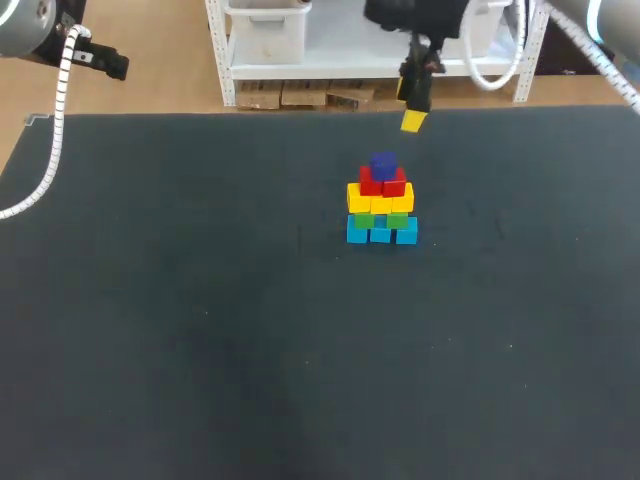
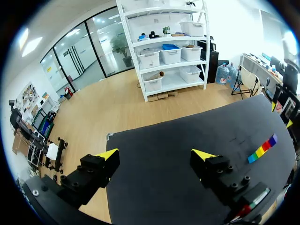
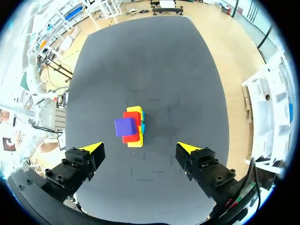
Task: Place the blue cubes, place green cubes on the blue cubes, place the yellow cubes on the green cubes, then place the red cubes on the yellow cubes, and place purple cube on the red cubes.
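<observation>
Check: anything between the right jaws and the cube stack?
Nothing. Right wrist view shows the cube stack ahead of the open right jaws, unobstructed; head view shows only bare mat between.

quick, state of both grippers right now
Left gripper: open, holding nothing.
Right gripper: open, holding nothing, above the cube stack.

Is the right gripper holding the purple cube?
No, the purple cube sits on the red cubes, and the right gripper is open and clear of it.
</observation>
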Controlling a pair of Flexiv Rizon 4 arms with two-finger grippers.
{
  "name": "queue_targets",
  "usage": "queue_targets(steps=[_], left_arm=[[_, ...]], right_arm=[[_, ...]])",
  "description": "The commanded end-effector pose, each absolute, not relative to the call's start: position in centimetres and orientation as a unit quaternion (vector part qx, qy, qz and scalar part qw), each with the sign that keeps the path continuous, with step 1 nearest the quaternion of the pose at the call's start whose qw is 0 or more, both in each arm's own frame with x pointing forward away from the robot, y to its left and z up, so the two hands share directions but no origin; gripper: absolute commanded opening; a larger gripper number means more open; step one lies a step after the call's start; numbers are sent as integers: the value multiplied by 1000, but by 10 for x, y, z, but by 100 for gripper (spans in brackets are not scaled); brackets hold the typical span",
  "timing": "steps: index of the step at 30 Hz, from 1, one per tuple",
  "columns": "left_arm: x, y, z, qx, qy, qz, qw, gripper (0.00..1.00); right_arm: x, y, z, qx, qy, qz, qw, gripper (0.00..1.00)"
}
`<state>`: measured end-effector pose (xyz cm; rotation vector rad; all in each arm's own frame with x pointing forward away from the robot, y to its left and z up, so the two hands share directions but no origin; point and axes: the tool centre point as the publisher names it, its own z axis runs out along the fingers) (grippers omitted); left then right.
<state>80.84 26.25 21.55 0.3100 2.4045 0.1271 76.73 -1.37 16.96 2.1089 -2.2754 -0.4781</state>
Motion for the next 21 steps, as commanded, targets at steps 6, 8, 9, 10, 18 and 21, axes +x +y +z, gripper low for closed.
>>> queue_targets(steps=[6,8,9,10,18,21], left_arm=[[808,263,216,120,928,48,350,100],[808,263,216,120,928,48,350,100],[808,263,216,120,928,48,350,100],[808,263,216,120,928,48,350,100],[808,263,216,120,928,48,350,100],[808,263,216,120,928,48,350,100]], right_arm=[[776,-37,181,649,-741,-168,-39,100],[779,-42,183,641,-749,-157,-52,100],[781,-46,184,637,-753,-155,-60,100],[782,-48,185,632,-756,-154,-68,100],[786,-67,184,601,-779,-133,-115,100],[788,-77,184,586,-791,-119,-130,100]])
